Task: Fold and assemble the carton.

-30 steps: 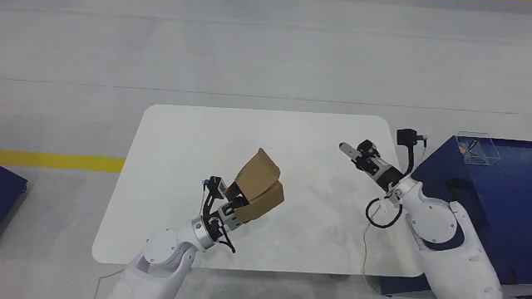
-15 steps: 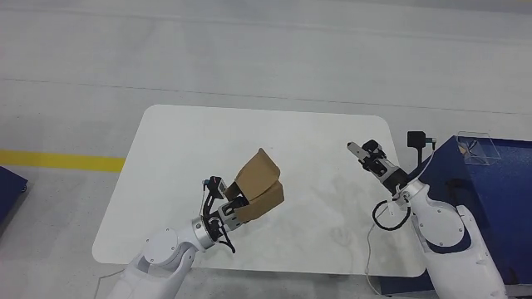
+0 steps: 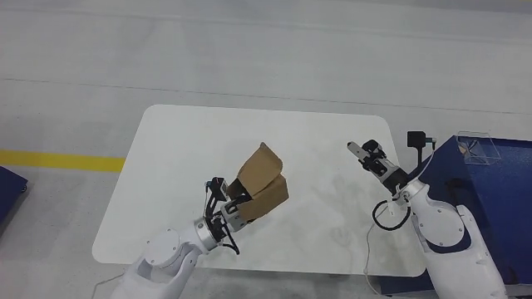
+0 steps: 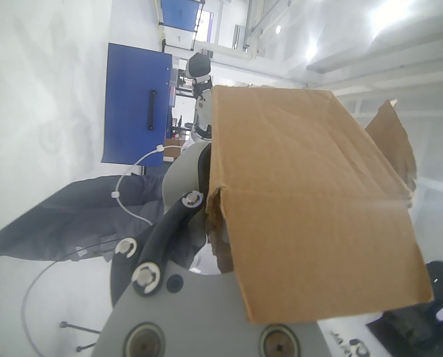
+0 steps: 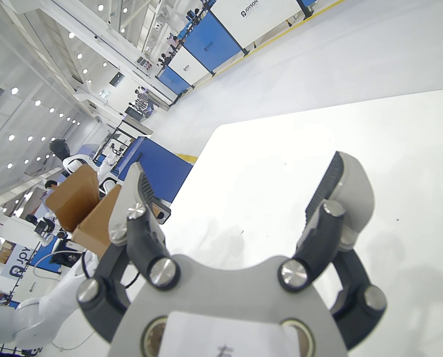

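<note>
A brown cardboard carton (image 3: 261,183) is held tilted above the near middle of the white table (image 3: 183,149), with one flap standing up. My left gripper (image 3: 234,208) is shut on the carton's near lower edge. In the left wrist view the carton (image 4: 303,195) covers the gripper's right finger. My right gripper (image 3: 356,149) hovers over the table's right side, apart from the carton, open and holding nothing. The right wrist view shows its two fingers (image 5: 139,187) spread wide, with the carton (image 5: 78,206) farther off beyond them.
A blue cabinet (image 3: 478,199) stands just past the table's right edge, close to the right arm. A clear plastic holder (image 3: 474,145) sits on top of it. The table's far half and left side are bare white surface.
The right gripper drew back a little toward the table's right edge, then held still. The left gripper shifted the carton slightly right and up.
</note>
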`<state>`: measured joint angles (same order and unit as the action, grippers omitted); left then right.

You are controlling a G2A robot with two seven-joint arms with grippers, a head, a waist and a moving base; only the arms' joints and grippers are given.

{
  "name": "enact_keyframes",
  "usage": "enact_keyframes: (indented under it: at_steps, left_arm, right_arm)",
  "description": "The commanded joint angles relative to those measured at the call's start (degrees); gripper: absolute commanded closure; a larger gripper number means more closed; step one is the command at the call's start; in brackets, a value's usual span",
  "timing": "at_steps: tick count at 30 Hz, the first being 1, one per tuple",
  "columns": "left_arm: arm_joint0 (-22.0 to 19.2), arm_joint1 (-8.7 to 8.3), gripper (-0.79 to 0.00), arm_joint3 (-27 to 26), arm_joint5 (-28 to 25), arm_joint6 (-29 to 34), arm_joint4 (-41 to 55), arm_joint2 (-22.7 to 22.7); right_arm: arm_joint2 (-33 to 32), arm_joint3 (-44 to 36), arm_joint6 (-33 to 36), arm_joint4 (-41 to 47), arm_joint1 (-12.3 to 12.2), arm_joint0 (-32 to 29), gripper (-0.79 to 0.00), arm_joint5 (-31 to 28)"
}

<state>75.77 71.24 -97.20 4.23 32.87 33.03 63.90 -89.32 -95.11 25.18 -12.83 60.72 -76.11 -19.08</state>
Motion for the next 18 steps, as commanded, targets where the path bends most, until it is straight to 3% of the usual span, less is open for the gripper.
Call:
enact_keyframes:
  at_steps: [1,5,9,11,18]
  left_arm:
    - [2.62,0.22,0.000,-7.18,10.25,-10.12,2.82,-0.37]
    - [6.82,1.31,0.000,-16.10,22.53,-27.98,13.16,-2.06]
    - [8.62,3.13,0.000,-19.72,28.00,-47.72,30.18,-3.37]
    - [8.25,4.00,0.000,-20.11,27.77,-57.15,37.80,-3.91]
    - [3.41,6.78,0.000,-17.96,16.52,-81.46,55.41,-6.59]
  right_arm:
    - [0.00,0.00,0.00,0.00,0.00,0.00,-0.785,0.00]
    - [0.00,0.00,0.00,0.00,0.00,0.00,-0.785,0.00]
    - [0.00,0.00,0.00,0.00,0.00,0.00,-0.785,0.00]
    - [0.00,0.00,0.00,0.00,0.00,0.00,-0.785,0.00]
    - [0.00,0.00,0.00,0.00,0.00,0.00,-0.785,0.00]
